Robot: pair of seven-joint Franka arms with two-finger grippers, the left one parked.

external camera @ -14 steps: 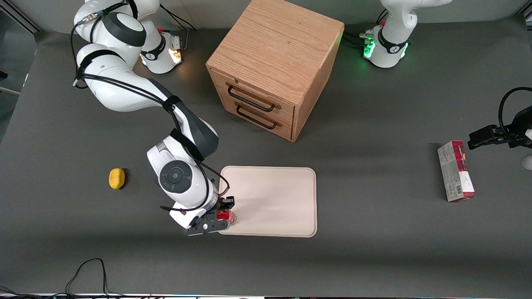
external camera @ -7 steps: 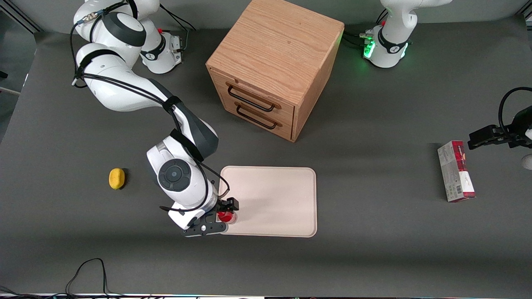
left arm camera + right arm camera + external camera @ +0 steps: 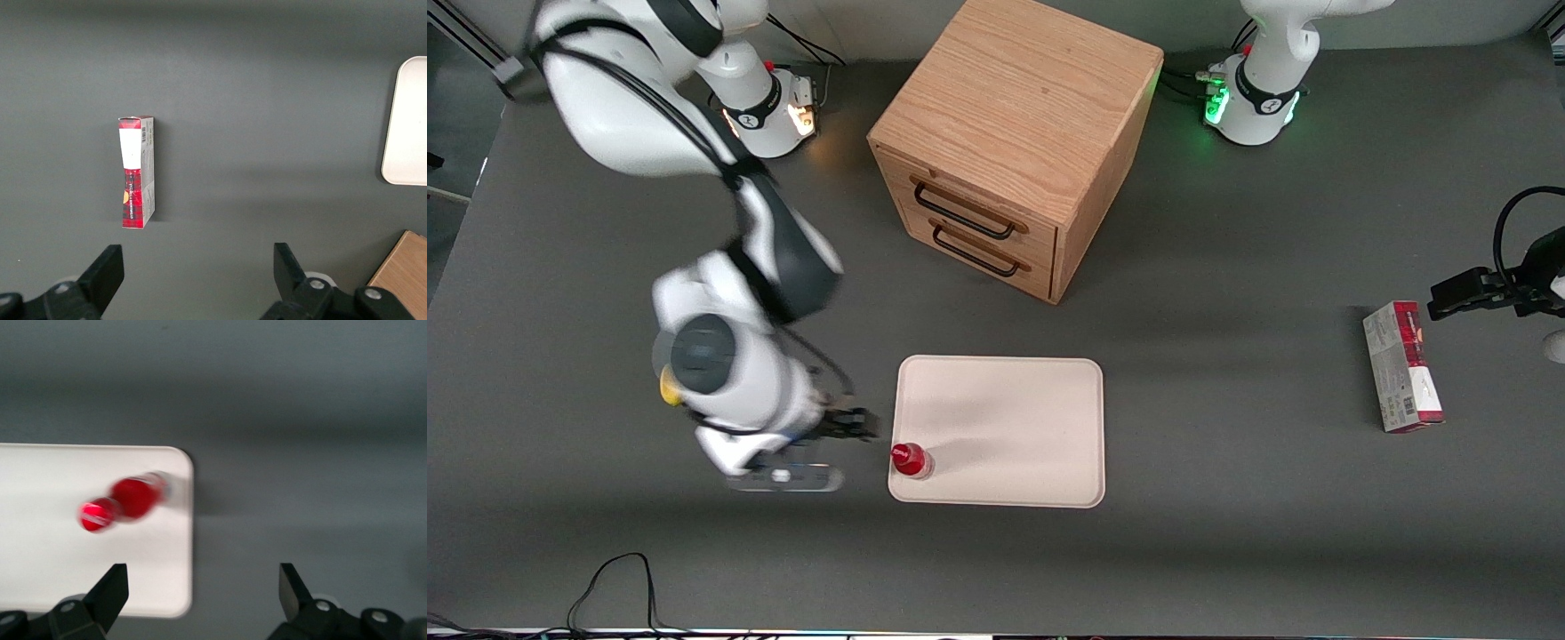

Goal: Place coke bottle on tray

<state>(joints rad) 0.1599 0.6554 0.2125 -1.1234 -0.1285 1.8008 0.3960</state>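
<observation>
The coke bottle [image 3: 911, 460] [image 3: 129, 500] stands upright on the cream-white tray [image 3: 1014, 427] [image 3: 60, 573], in the tray's corner nearest the front camera at the working arm's end, red cap up. My gripper [image 3: 831, 436] [image 3: 200, 590] is open and holds nothing. It hovers off the tray, a short way from the bottle toward the working arm's end of the table, above bare grey tabletop beside the tray's rim.
A wooden two-drawer cabinet [image 3: 1009, 147] stands farther from the front camera than the tray. A yellow lemon-like object [image 3: 667, 389] peeks out under my arm. A red-and-white carton box [image 3: 1403, 366] [image 3: 136, 171] lies toward the parked arm's end.
My gripper let go of the coke bottle and pulled away from the tray toward the working arm's end. The bottle stays standing on the tray corner.
</observation>
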